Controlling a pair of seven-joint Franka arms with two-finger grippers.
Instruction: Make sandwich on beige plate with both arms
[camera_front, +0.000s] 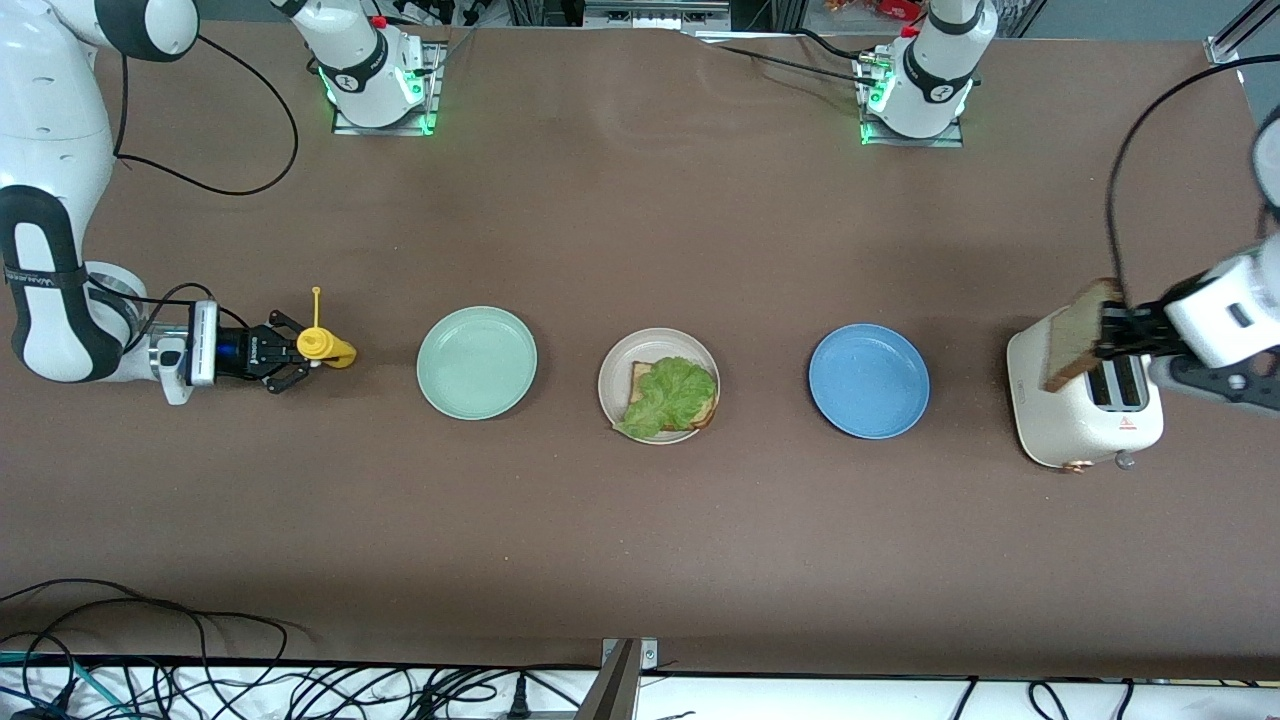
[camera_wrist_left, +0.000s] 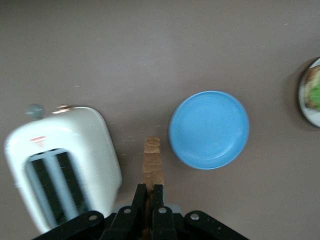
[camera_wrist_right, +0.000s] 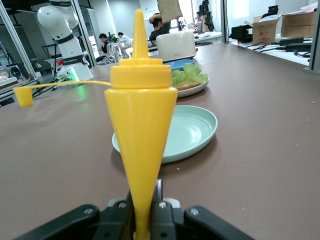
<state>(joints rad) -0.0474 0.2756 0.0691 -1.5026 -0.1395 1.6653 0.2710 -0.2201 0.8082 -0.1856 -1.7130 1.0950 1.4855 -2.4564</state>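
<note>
Front view, counted over the brown tabletop (camera_front: 640, 220): three plates in a row, two bread slices, one lettuce leaf, one toaster, one yellow bottle, two arms; beige plate (camera_front: 612, 372) in the middle, round and shallow with a raised rim, between mint green plate (camera_front: 477, 362) toward the right arm's end and blue plate (camera_front: 869, 380) toward the left arm's end; on the beige plate one square tan bread slice (camera_front: 640, 377) with brown crust, mostly covered by a ruffled green lettuce leaf (camera_front: 670, 395) spilling to the rim on the side nearest the front camera; no top slice on it yet; second bread slice (camera_front: 1078, 335) tan, brown-crusted, tilted, up over the white toaster (camera_front: 1075, 420) at the left arm's end, both toaster slots dark; left tool (camera_wrist_left: 150, 200) pinching that second slice by its edge, fingers pressed against both faces, seen edge-on in the left wrist view with the blue plate just beside; right tool (camera_front: 290, 362) low at the right arm's end of the tabletop, fingers clamped on the narrow base of a yellow squeeze bottle (camera_front: 325, 346), pointed nozzle aimed upward, small cap dangling open on its thin strap.
</note>
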